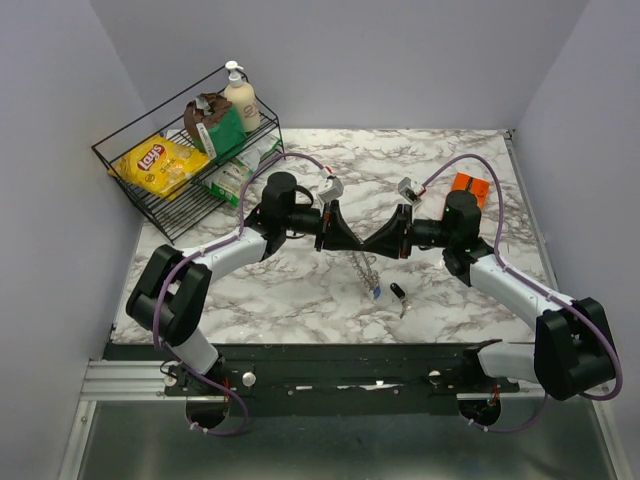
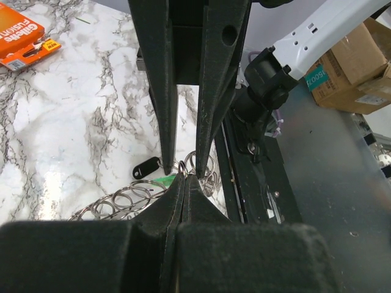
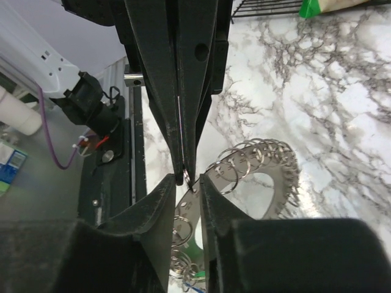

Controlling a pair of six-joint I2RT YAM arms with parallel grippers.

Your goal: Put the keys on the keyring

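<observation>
1. I see a marbled surface (image 1: pixel 300 290), grey walls (image 1: pixel 400 60), a basket (image 1: pixel 178 212) and orange box (image 1: pixel 468 188) behind.
2. Keyring (image 3: pixel 259 154) mid-surface: left fingers (image 2: pixel 153 238) pinch it, right fingers (image 3: pixel 153 213) slightly spread around it.
3. Black key (image 1: pixel 398 292) lies nearby.

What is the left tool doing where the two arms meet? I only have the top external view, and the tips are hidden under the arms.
Observer: In the right wrist view the left tool is shut, its tips pinching one of the small wire loops at the edge of the keyring.
Operator: And the right tool?
Observer: The right tool has its jaws apart, one finger on either side of those pinching tips.
Operator: What is the silvery strip hanging below them?
Observer: That is the keyring seen edge-on. The right wrist view shows a flat grey ring with an open centre, its rim lined with the small wire loops.
</observation>
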